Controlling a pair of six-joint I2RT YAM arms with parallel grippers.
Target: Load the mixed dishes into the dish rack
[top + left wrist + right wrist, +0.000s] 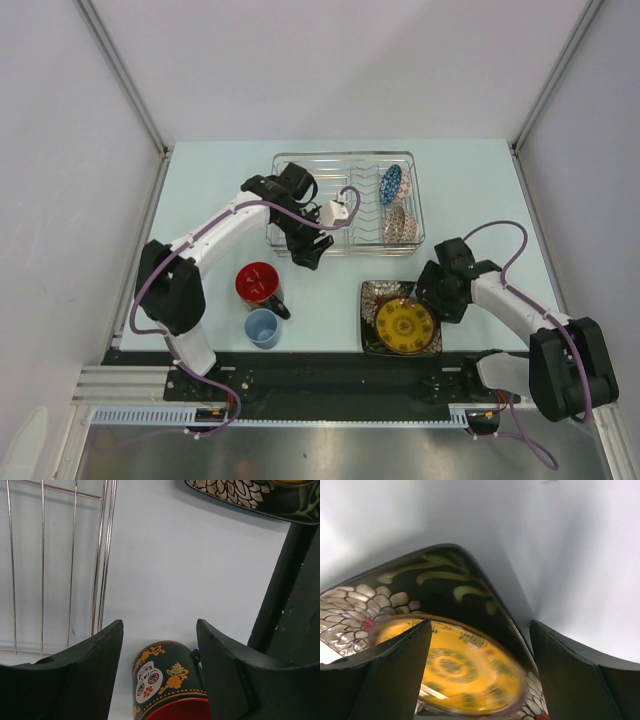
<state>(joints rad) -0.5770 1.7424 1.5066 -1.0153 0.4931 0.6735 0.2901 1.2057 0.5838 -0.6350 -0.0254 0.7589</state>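
Standing farthest, silver wire-grid dish rack [345, 203], blue-patterned bowl [390, 184], pinkish-beige bowl [401, 226] and two beige-brown bowls kept on edge inside, dark square floral plate [378, 300], round yellow plate [404, 324] laid on it, left gripper [159, 630] part open, right gripper [480, 630] spread wide, nothing held, red-inside mug [259, 284], light-blue cup [262, 327] beside.

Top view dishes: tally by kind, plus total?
Bowls: 4 (blue-patterned bowl, pinkish-beige bowl, two beige-brown bowls)
Plates: 2 (yellow plate, dark square plate)
Cups: 2 (skull-print mug, light-blue cup)
Total: 8
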